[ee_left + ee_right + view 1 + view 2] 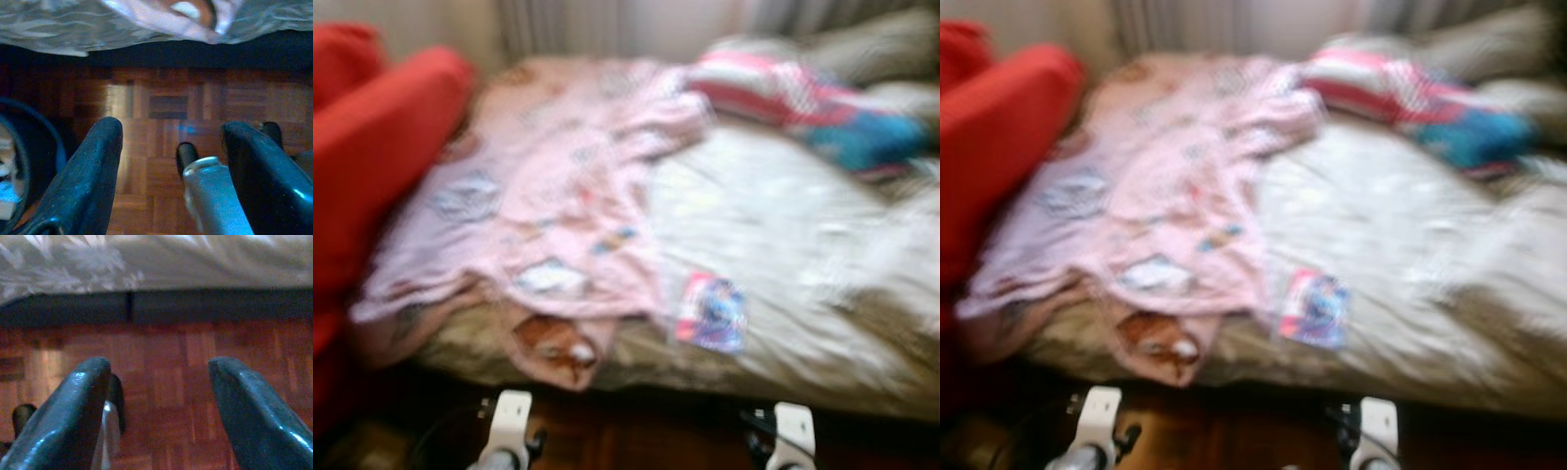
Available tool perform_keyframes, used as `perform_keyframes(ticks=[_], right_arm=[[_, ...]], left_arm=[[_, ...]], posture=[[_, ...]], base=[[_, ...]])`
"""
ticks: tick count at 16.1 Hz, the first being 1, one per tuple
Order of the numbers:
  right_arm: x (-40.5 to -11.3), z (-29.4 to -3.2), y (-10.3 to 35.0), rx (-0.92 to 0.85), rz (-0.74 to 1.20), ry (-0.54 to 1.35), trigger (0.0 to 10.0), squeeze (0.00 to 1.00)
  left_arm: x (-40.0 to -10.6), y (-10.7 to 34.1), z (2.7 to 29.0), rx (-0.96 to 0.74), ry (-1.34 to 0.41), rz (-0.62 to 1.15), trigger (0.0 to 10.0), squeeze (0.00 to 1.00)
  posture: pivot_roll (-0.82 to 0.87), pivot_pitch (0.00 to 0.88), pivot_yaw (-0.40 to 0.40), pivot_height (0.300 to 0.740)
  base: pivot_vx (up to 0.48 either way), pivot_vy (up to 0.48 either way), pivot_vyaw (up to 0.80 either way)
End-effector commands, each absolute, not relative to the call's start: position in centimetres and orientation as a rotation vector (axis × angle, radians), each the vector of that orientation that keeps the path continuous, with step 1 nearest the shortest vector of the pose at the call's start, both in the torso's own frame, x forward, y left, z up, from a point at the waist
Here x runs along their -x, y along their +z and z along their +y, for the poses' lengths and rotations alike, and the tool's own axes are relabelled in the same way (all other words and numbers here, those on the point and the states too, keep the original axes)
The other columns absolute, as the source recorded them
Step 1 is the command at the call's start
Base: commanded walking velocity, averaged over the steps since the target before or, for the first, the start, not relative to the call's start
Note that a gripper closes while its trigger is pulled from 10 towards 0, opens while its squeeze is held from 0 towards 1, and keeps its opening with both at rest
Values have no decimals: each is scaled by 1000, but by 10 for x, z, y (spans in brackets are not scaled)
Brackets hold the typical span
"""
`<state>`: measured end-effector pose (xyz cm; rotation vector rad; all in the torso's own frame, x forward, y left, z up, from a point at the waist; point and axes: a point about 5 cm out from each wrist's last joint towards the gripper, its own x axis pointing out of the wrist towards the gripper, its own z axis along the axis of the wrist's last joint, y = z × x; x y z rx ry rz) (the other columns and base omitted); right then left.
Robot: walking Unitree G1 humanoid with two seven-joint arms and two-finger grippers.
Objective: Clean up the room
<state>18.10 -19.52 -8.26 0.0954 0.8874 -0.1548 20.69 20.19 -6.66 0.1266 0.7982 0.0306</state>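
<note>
Roughly: pink blanket (558,196) sprawls over the bed (783,255), hem hanging off the near edge, small card (710,311) beside it. Both arms low over parquet (161,107); left gripper (166,161) and right gripper (156,401) spread wide, empty. Best to settle the blurred view first, then lift 1 gripper to the hanging hem and pinch a single layer.

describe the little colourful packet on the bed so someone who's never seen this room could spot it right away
On the bed, look at the near edge, right of the pink blanket. The packet lies flat on the pale bedspread, alone. It is small, flat and rectangular, pink and blue, unlike the larger crumpled blanket.
</note>
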Motion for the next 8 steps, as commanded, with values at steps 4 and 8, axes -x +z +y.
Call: perform_keyframes(ticks=[4, 8], right_arm=[[-174, -192, -86, -93, 908, -139, 10000, 0], [-175, -191, -86, -96, 898, -139, 10000, 0]], left_arm=[[-195, -74, 203, -142, 23, 851, 10000, 0], [-194, -74, 204, -140, 22, 853, 10000, 0]], posture=[[60, 112, -8, 740], [59, 120, -11, 740]], base=[[0, -77, -184], [0, -312, 0]])
